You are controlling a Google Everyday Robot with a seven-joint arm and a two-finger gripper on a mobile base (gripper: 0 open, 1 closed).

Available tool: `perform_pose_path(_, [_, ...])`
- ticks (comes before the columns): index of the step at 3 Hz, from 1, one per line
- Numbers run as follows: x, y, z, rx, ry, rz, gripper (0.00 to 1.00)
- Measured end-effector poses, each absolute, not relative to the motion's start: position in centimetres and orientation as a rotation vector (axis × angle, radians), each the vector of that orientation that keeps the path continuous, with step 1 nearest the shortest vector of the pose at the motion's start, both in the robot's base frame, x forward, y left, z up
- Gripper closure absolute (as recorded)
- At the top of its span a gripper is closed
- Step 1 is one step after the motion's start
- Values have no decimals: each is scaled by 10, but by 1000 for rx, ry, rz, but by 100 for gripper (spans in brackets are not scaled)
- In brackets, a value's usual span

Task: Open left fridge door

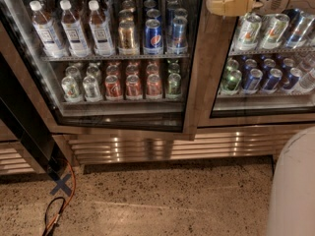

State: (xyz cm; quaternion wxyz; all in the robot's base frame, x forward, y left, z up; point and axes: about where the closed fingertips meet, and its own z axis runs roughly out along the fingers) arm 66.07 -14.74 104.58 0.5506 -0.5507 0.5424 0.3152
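Note:
The left fridge door is a glass pane in a wide bronze-steel frame, with bottles and cans on shelves behind it. Its bottom edge slants down to the right, and its right side stands slightly out from the cabinet. My gripper, tan with a white arm behind it, is at the top right. It reaches left against the upper right edge of this door's frame.
The right glass door fronts rows of cans. A ribbed steel grille runs below both doors. A dark panel leans at the left. An orange cable and a blue tape cross lie on the speckled floor. My white body fills the bottom right.

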Motion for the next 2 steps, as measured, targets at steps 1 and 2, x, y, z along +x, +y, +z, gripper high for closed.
perform_pose_path(1, [661, -147, 1046, -1303, 1283, 746, 60])
perform_pose_path(2, [661, -147, 1046, -1303, 1283, 746, 44])
